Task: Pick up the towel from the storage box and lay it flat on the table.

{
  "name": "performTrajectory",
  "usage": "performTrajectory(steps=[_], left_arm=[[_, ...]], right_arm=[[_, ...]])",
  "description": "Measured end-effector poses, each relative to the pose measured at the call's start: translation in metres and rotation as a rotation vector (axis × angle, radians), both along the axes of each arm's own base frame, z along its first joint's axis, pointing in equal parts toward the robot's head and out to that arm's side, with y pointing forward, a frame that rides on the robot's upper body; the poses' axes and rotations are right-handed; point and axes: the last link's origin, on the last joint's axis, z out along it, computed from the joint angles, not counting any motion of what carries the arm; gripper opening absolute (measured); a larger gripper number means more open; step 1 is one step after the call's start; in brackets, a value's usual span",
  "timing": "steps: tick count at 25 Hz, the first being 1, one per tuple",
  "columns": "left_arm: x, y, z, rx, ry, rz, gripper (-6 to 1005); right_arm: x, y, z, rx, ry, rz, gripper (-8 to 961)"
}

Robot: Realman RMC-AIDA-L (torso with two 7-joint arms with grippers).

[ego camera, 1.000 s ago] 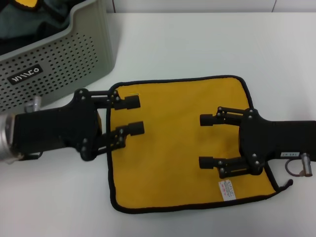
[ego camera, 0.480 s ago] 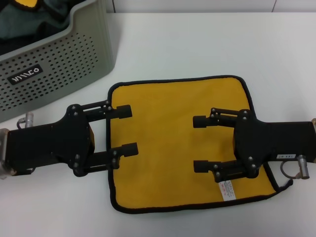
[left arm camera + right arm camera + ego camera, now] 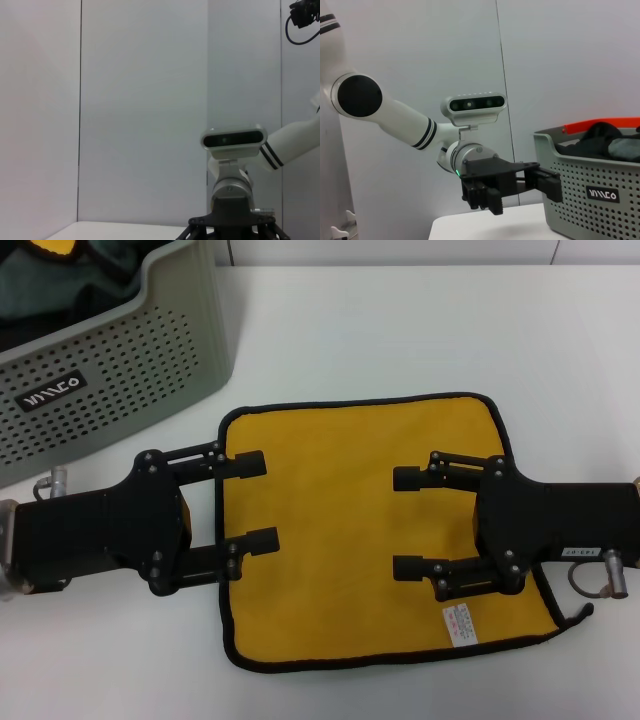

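Head view: the towel (image 3: 345, 530) is spread flat on the table (image 3: 420, 330), just beside the storage box (image 3: 110, 360). Over the towel's opposite edges, left gripper (image 3: 250, 502) and right gripper (image 3: 412, 523) are held wide, empty.

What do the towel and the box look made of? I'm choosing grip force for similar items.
The towel looks like soft, matte napped fabric, perhaps microfibre, edged in black binding with a small white label; it lies flat without shine. The box looks like moulded grey-green plastic: rigid perforated walls, a smooth rounded rim and a printed white logo.
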Motion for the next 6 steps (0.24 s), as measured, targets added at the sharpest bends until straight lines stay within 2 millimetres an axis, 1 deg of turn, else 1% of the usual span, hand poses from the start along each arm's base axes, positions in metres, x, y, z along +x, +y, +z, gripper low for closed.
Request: performTrajectory(steps=[6], left_arm=[[-0.0022, 0.0031, -0.0005, 0.016, 0.013, 0.020, 675]], right_arm=[[-0.0005, 0.0021, 0.0004, 0.011, -0.001, -0.001, 855]])
